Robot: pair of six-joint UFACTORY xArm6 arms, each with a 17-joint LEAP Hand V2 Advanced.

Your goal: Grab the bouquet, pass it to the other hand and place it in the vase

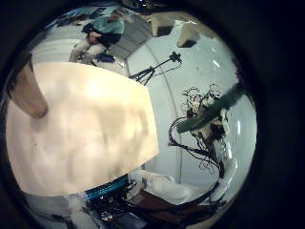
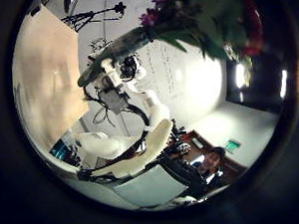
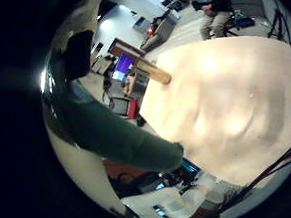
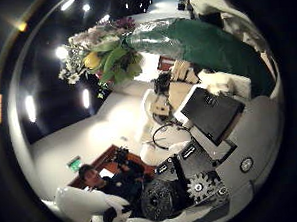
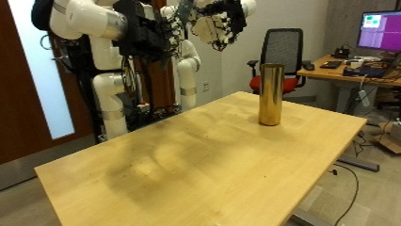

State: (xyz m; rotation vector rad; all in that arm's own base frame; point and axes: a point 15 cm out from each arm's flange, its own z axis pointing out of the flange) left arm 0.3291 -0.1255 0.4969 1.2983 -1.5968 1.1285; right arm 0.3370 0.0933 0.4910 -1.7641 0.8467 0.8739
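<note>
Overhead, right hand [image 5: 220,23] grips bouquet [image 4: 135,47] above table [image 5: 188,160].

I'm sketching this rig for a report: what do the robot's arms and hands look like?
In the outside view the arms are glossy white, built of thick rounded segments joined by bulbous elbows. The hands at their ends are black-and-white clusters of blocky parts. A right palm view shows black box-shaped finger parts and dark geared parts.

Arms [image 5: 110,56] were white, built of rounded bulbous segments with smooth glossy shells. Hands [image 5: 213,19] were black and white, blocky, made of small boxy parts. Right hand [image 4: 196,154] body up close showed black housings, a grey gear and screws.
</note>
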